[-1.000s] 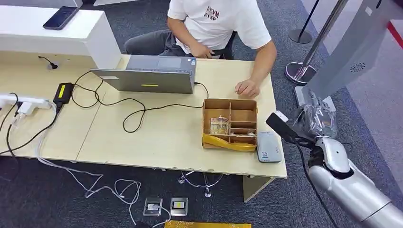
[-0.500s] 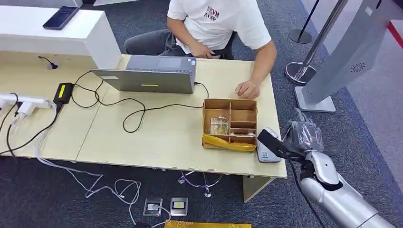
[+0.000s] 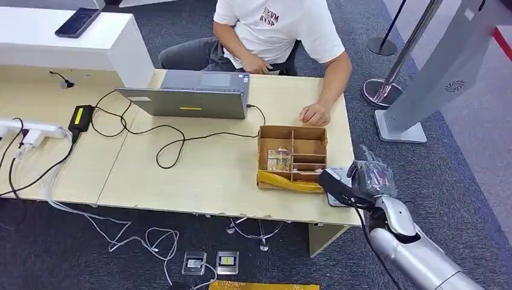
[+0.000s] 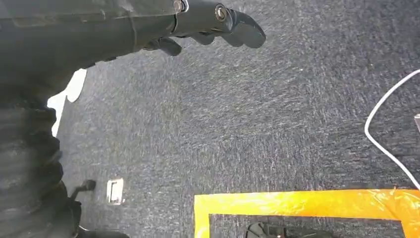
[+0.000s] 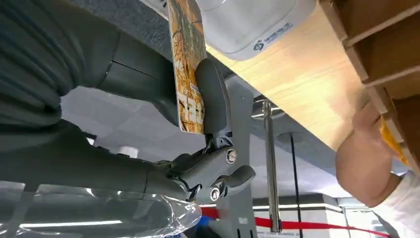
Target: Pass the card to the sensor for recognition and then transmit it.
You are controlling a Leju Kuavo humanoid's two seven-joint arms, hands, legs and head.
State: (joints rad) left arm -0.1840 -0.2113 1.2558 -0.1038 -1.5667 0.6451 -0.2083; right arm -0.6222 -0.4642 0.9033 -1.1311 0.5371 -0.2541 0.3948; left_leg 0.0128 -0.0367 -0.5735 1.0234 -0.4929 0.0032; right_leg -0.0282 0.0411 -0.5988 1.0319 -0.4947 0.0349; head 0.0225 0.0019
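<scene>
Presently the card [image 5: 187, 64] is pinched between the thumb and fingers of the right hand [image 3: 369, 176], at the near right corner of the desk [image 3: 199, 175]. Its long axis is seen in the right wrist view to run up out of the picture's top, past the white sensor [image 5: 247, 22], which lies just right of the card's upper part, whether touching cannot be told. By the head view the sensor [image 3: 336, 192] is placed just right of the cardboard box [image 3: 293, 157], though the card is hidden there. The left hand [image 4: 208, 22] is hung over the carpet, fingers stretched out, holding nothing
</scene>
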